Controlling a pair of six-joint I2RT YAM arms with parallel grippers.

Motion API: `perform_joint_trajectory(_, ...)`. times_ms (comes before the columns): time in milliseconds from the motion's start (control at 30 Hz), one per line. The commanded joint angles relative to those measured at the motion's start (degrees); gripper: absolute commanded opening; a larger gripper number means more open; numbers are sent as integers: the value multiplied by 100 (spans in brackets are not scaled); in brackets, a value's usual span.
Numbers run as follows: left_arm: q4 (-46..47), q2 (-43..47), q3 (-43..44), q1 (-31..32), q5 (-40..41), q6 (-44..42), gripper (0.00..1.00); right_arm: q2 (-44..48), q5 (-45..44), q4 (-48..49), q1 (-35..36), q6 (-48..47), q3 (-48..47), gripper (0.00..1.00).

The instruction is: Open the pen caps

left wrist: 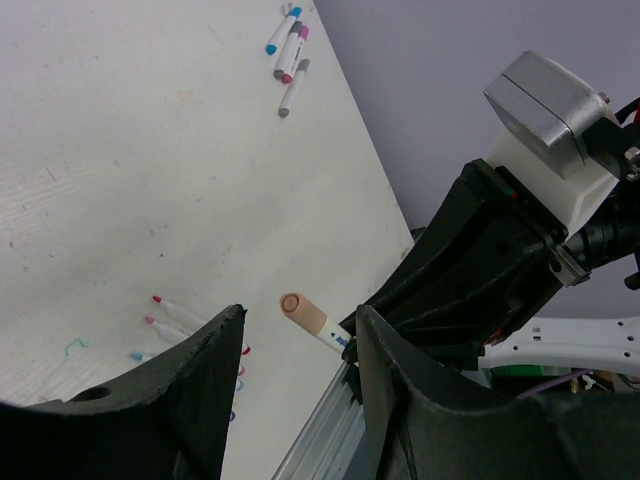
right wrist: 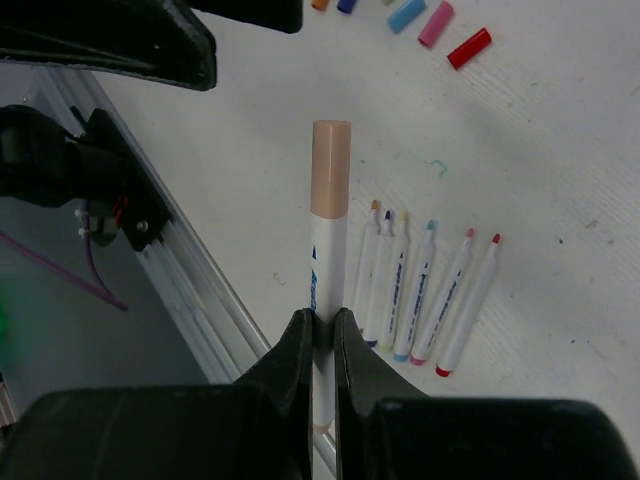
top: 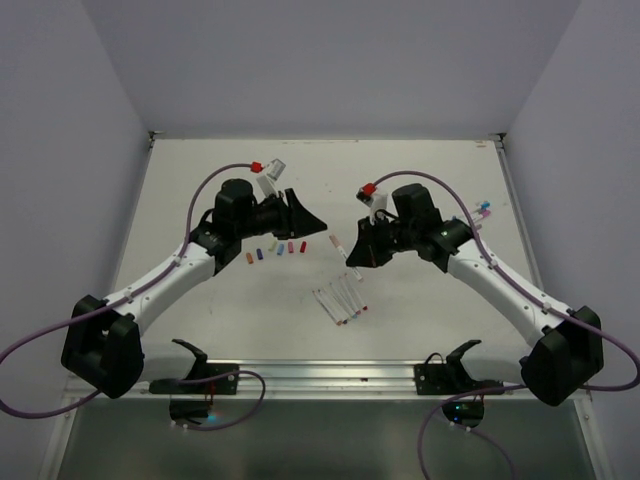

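Note:
My right gripper (right wrist: 322, 325) is shut on the white body of a pen (right wrist: 325, 270) and holds it off the table, seen also in the top view (top: 337, 243). The pen's peach cap (right wrist: 331, 165) is on and points at the left arm. My left gripper (left wrist: 300, 318) is open. The peach cap (left wrist: 303, 310) shows end-on in the gap between its fingertips, touching neither finger. Several loose pen caps (top: 276, 250) lie in a row under the left gripper (top: 305, 222); a blue (right wrist: 407, 13), a pink (right wrist: 435, 22) and a red cap (right wrist: 468, 48) show in the right wrist view.
Several uncapped white pens (top: 340, 300) lie side by side in the middle of the table, also below the held pen (right wrist: 425, 295). Several capped pens (top: 485, 210) lie at the far right edge (left wrist: 288, 55). A metal rail (top: 330, 375) runs along the near edge.

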State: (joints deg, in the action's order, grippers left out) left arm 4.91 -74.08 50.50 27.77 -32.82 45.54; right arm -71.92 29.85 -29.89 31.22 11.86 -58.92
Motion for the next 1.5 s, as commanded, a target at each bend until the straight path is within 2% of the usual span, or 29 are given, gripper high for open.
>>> perform_joint_trajectory(0, 230, 8, 21, -17, -32, 183, 51, 99, 584, 492, 112, -96, -6, 0)
perform_joint_trajectory(500, 801, -80, -295, -8, 3, 623, 49, -164, 250, 1389, 349, 668, 12, 0)
perform_joint_trajectory(800, 898, -80, -278, 9, 21, 711, 43, -437, -14, 1495, 534, 748, -94, 0)
perform_joint_trajectory(1233, 924, -80, -366, 18, 21, 684, 41, -375, -313, 1794, 560, 1046, -32, 0)
perform_joint_trajectory(1367, 933, -80, -365, 9, 21, 667, 29, -402, -269, 1820, 578, 1082, -67, 0)
perform_joint_trajectory(1400, 933, -80, -348, 9, 21, 667, 21, -419, -251, 1820, 578, 1064, -59, 0)
perform_joint_trajectory(1433, 942, -80, -348, 9, 30, 658, 17, -411, -260, 1811, 587, 1073, -59, 0)
perform_joint_trajectory(1467, 942, -80, -348, 9, 30, 658, 7, -411, -251, 1820, 587, 1073, -59, 0)
